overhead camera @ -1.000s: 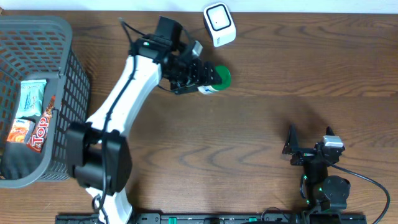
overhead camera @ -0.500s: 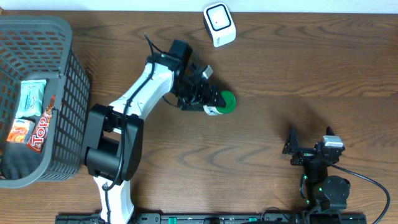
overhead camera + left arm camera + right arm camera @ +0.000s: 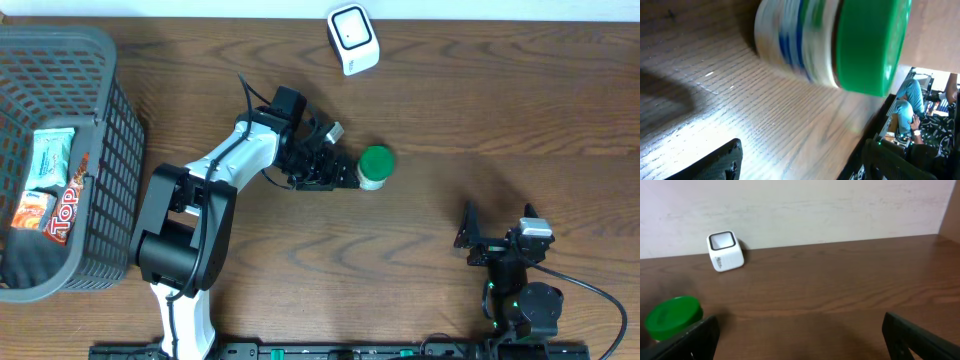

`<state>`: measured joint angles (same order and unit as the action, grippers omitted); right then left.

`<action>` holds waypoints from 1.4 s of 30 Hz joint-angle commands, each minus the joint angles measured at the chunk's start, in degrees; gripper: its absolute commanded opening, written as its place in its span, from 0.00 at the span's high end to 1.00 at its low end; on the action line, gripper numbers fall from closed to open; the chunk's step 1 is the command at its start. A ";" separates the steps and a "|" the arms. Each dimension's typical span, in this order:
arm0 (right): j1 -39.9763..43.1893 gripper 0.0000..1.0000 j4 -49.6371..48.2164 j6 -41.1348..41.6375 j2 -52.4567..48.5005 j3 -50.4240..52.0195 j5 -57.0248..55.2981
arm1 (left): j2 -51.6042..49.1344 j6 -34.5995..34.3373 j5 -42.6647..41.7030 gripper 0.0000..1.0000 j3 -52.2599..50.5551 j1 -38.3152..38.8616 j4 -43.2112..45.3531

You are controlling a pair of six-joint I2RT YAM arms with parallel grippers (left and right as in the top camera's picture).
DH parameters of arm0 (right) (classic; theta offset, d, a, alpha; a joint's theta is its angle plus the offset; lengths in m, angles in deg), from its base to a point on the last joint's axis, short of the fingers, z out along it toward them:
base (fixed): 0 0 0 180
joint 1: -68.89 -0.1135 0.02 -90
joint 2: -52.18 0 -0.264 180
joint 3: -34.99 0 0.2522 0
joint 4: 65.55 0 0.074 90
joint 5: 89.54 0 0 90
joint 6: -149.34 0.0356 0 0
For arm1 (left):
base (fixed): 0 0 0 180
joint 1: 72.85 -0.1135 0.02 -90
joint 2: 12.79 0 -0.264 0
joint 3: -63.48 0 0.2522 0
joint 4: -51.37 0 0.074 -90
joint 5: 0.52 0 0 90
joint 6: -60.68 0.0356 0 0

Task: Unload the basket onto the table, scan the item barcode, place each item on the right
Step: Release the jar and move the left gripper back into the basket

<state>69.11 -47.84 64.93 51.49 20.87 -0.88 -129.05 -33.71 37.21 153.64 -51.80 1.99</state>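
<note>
Overhead, we are seeing that the jar [image 3: 376, 166] is no longer up near the scanner [image 3: 352, 38] as a second ago. It is now standing on the tabletop [image 3: 480, 120] at the centre of the frame, just beyond the left hand [image 3: 340, 171], which is released, with its jaws apart. We are judging that the scan is probably done. The right hand [image 3: 468, 232] is waiting wide open at the lower right.

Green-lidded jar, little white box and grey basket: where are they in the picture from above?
jar [image 3: 377, 161], overhead view, middle of its green lid.
white box [image 3: 353, 38], overhead view, its top face.
basket [image 3: 124, 140], overhead view, the mesh wall nearest the arm.
</note>
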 commanded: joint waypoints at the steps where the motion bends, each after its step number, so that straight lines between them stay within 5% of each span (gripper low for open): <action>1: -0.59 0.01 0.17 -0.52 0.35 0.04 -0.48 | -0.02 1.38 -0.83 0.23 -0.44 -0.13 0.15; 8: -0.59 0.01 0.17 -0.52 0.35 0.04 -0.48 | 0.13 1.09 0.92 0.01 -0.15 -0.15 0.57; 13: -0.59 0.01 0.17 -0.52 0.35 0.04 -0.48 | 3.13 -0.83 7.13 0.02 3.32 -0.13 -0.87; 21: -0.59 0.01 0.17 -0.52 0.35 0.04 -0.48 | 19.89 -2.14 28.83 0.02 10.27 -0.13 -5.20; 42: -0.59 0.01 0.17 -0.52 0.35 0.04 -0.48 | 54.95 -1.66 76.74 0.02 10.91 -0.15 -1.46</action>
<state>69.11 -47.84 64.93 51.49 20.87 -0.88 -76.95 -35.48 99.85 164.11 -51.80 -1.40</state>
